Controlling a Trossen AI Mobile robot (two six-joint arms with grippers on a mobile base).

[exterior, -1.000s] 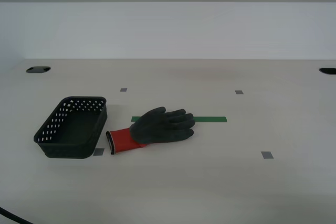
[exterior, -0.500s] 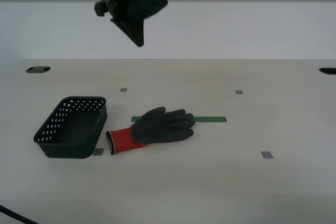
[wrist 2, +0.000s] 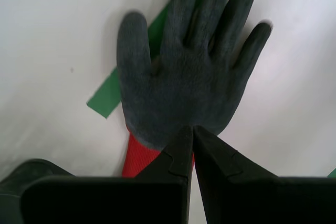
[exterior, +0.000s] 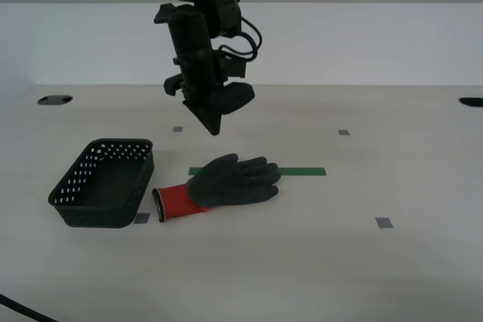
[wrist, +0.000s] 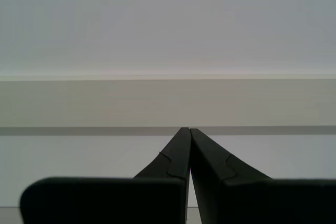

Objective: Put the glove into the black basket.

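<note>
The glove (exterior: 230, 181) lies flat on the table, dark fingers toward the exterior view's right and red cuff (exterior: 175, 201) toward the black basket (exterior: 69, 200). The basket stands empty just beyond the cuff, on the exterior view's left. My second gripper (exterior: 213, 127) hangs shut and empty in the air above the glove, pointing down, apart from it. In the second wrist view the shut jaws (wrist 2: 191, 128) sit over the glove's (wrist 2: 184, 77) palm near the cuff. My first gripper (wrist: 188, 129) is shut and empty, facing a bare wall; it does not show in the exterior view.
A green tape strip (exterior: 302, 172) runs under the glove's fingers and shows in the second wrist view (wrist 2: 107, 95). Small grey markers (exterior: 384, 222) dot the table. Dark holes (exterior: 54, 99) sit at the table's far corners. A wall closes the back.
The second arm has come into the exterior view from the top and moved down toward the glove. The glove and basket have not moved.
</note>
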